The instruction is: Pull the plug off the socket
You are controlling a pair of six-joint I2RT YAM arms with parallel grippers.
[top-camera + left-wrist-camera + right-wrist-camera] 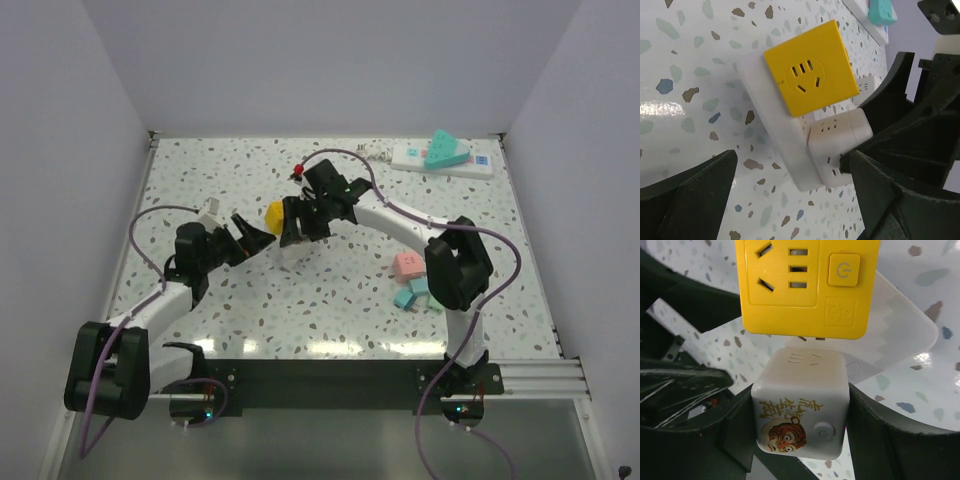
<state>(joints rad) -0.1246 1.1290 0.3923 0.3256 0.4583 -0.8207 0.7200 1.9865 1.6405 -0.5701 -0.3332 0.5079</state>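
Observation:
The white power strip (pixel 405 156) lies at the back right with a teal triangular plug (pixel 445 150) on it; no gripper is near it. At mid-table a yellow cube (pixel 274 213) and a white tiger-print cube (pixel 800 410) sit on a flat white base (pixel 765 110). My right gripper (pixel 800 440) is shut on the tiger cube's sides, seen in the top view (pixel 293 232). My left gripper (pixel 795 210) is open, its fingers either side of the base's near end, and shows in the top view (pixel 255 232).
Pink (pixel 410 265) and teal (pixel 405 297) blocks lie by the right arm's elbow. A small white piece (pixel 212 212) sits behind the left gripper. Another white item (pixel 375 152) lies left of the strip. Walls enclose the table on three sides.

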